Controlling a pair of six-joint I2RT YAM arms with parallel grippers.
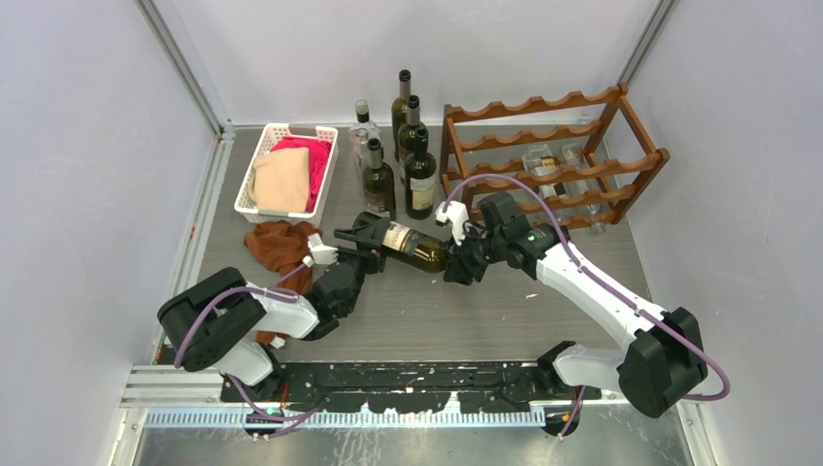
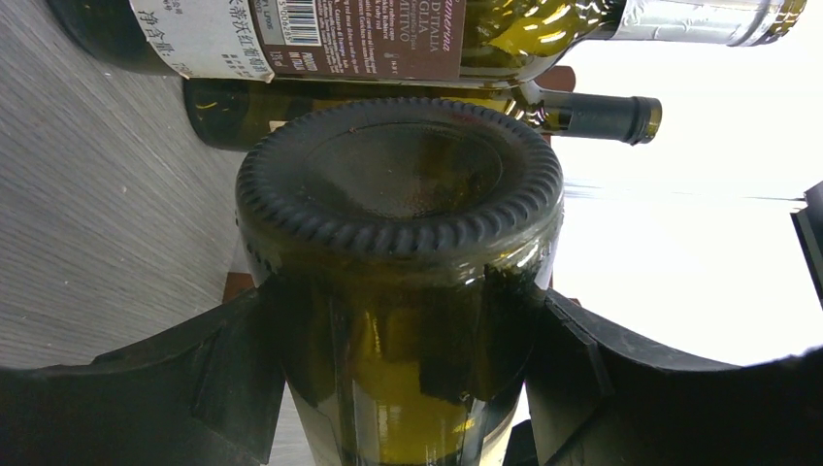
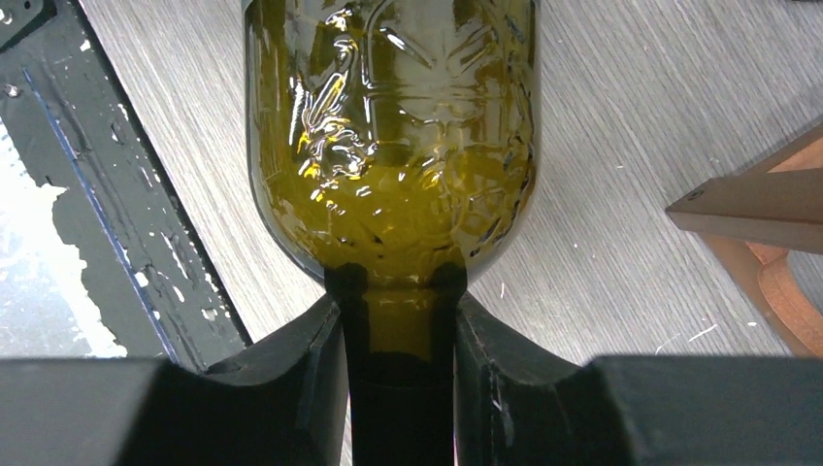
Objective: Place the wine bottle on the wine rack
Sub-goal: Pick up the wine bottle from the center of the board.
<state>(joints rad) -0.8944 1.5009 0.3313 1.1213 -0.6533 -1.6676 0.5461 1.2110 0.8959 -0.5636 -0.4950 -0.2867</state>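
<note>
The wine bottle (image 1: 412, 245) is held level between the two arms over the middle of the desk (image 1: 437, 316), its neck pointing right and its base left. The left gripper (image 1: 372, 241) has its jaws pressed against both sides of the green body close to the base. Its wrist view shows the ridged rim of the base just past the black fingers (image 2: 223, 379). The right gripper (image 1: 458, 262) pinches the neck (image 3: 398, 379), a jaw tight on either side, with the embossed shoulder swelling out just beyond. The bottle is clear of the desk.

The wine rack (image 1: 532, 103) stands behind and to the right of the bottle, near but not touching it, and two clear bottles (image 1: 543, 163) lie inside it. Just left of the rack stands a cluster of upright bottles (image 1: 419, 175). Further left is a white basket (image 1: 291, 127) holding pink and tan fabric (image 1: 283, 180), and a brown cloth (image 1: 281, 245) lies on the desk in front of it — just beside the left arm
</note>
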